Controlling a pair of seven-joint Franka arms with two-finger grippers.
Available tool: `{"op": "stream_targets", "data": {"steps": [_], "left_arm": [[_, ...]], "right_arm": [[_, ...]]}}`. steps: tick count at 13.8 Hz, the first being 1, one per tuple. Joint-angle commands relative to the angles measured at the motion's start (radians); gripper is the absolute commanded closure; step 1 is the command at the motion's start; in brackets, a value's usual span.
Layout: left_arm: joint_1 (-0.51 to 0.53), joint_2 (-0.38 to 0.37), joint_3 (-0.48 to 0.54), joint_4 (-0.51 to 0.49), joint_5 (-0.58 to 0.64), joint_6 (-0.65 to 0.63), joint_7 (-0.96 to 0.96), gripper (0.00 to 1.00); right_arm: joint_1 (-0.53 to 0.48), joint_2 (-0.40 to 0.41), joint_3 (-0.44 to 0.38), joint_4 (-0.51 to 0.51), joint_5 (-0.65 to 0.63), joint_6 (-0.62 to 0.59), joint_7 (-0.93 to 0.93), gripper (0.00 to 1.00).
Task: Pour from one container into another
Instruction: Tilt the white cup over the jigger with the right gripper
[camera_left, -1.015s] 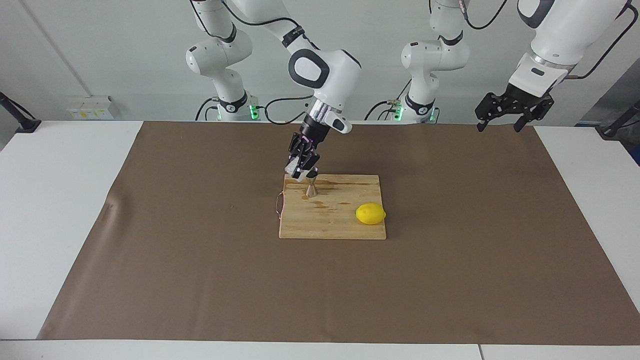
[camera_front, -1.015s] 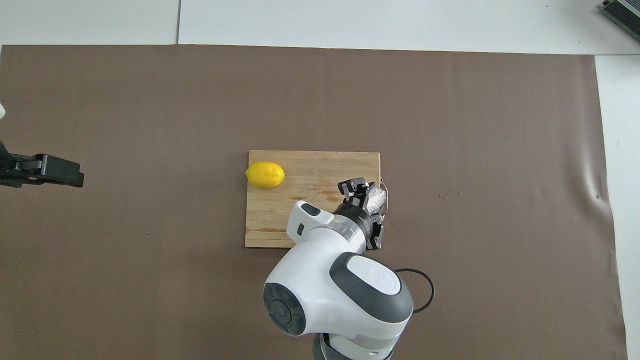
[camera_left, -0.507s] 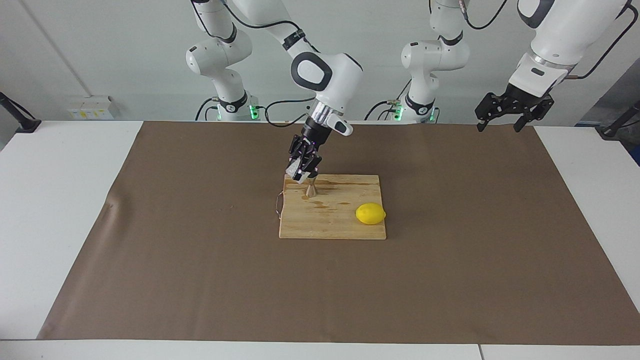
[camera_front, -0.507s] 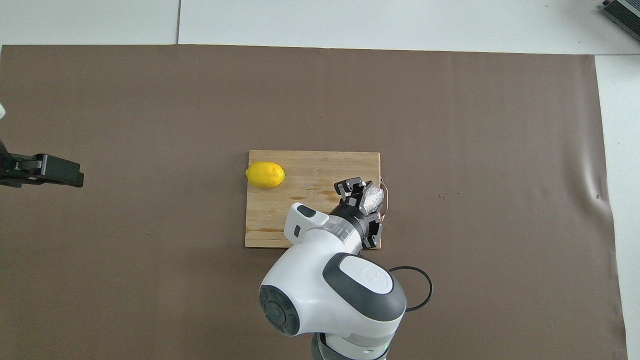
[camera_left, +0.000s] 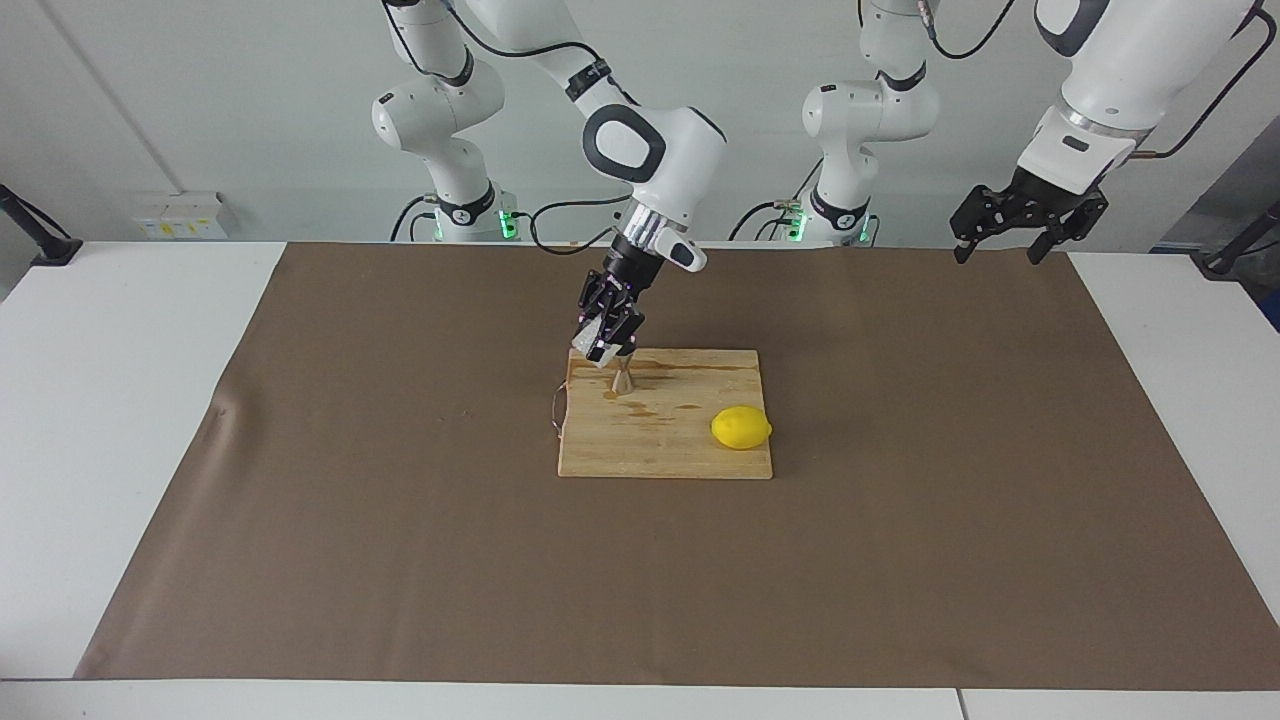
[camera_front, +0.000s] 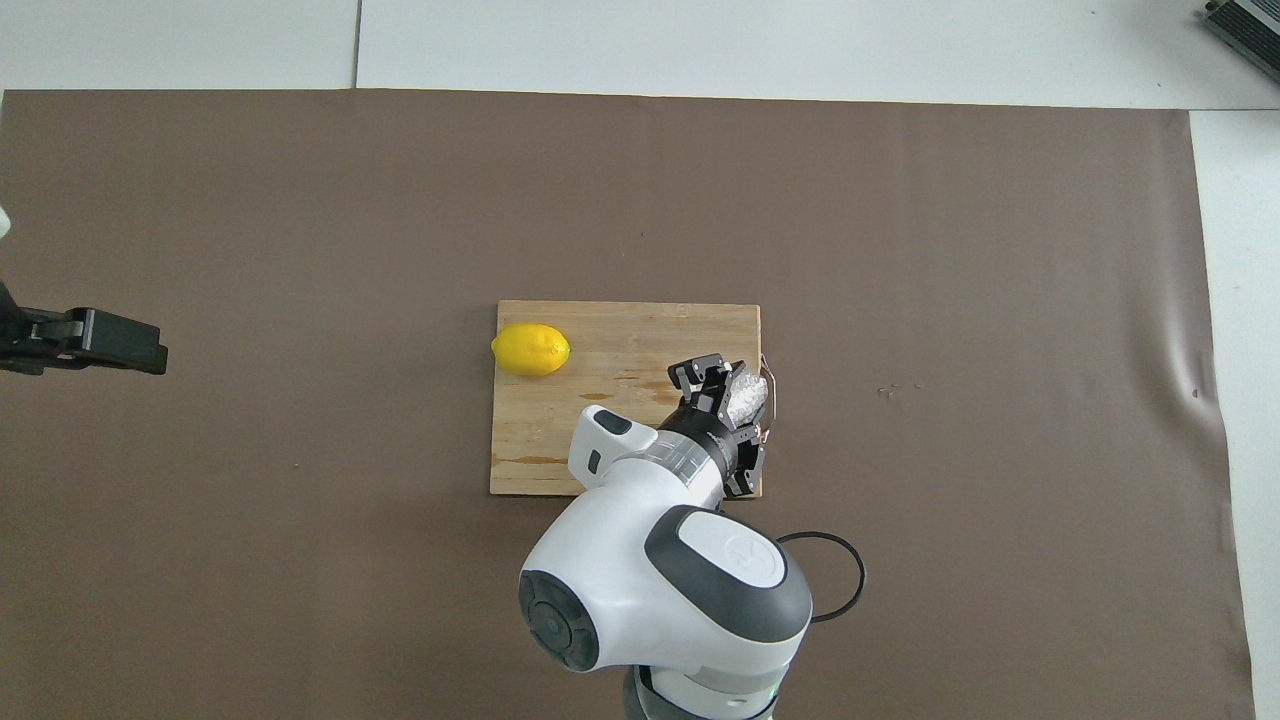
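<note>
White worktop (camera_left: 120, 400) under brown paper (camera_left: 400, 560), pale wall above. Right hand (camera_left: 604, 345) clamped on the tilted glass cup (camera_front: 745, 396) over the jigger (camera_left: 622, 380) on the wooden board (camera_left: 660, 450) (lemon (camera_left: 741, 428) alongside). Left hand (camera_left: 1010, 240), fingers apart, waits.

You have the clear faceted glass cup (camera_left: 586, 341) tilted in the air above the metal hourglass jigger (camera_left: 622, 379), which stands upright on the wooden board (camera_left: 660, 450).
</note>
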Motion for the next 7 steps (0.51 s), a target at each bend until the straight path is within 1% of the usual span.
{"op": "stream_targets", "data": {"steps": [1, 4, 7], "left_arm": [[0.011, -0.028, -0.005, -0.027, 0.009, -0.006, 0.009, 0.00], [0.011, -0.028, -0.005, -0.027, 0.009, -0.006, 0.009, 0.00], [0.011, -0.028, -0.005, -0.027, 0.009, -0.006, 0.009, 0.00]], "right_arm": [[0.001, 0.011, 0.004, 0.014, -0.035, -0.017, 0.038, 0.94], [-0.011, 0.010, 0.004, 0.016, -0.018, -0.007, 0.041, 0.94], [-0.016, -0.006, 0.003, 0.016, 0.035, -0.006, 0.035, 0.94]]}}
